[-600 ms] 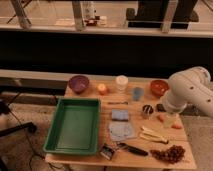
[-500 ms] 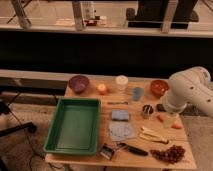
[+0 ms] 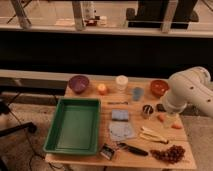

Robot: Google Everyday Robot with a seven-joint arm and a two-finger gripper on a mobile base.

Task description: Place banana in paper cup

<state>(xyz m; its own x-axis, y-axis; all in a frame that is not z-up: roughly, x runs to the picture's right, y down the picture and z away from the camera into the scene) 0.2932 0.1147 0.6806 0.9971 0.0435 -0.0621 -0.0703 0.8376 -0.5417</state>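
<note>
The banana point(image 3: 153, 134) is pale yellow and lies flat on the right front part of the wooden table point(image 3: 90, 159). The paper cup point(image 3: 121, 82) is white-cream and stands upright at the back middle of the table, well away from the banana. My white arm point(image 3: 190, 92) reaches in from the right. The gripper point(image 3: 170, 119) hangs below it at the table's right side, just above the orange carrot point(image 3: 161, 118) and a little behind the banana. It holds nothing that I can see.
A green tray point(image 3: 75, 125) fills the left side. At the back are a purple bowl point(image 3: 79, 83), an orange fruit point(image 3: 102, 89), a blue-grey cup point(image 3: 137, 93) and an orange bowl point(image 3: 159, 88). A dark metal cup point(image 3: 147, 111), blue cloths point(image 3: 121, 130), a black-handled tool point(image 3: 132, 148) and grapes point(image 3: 171, 153) lie nearby.
</note>
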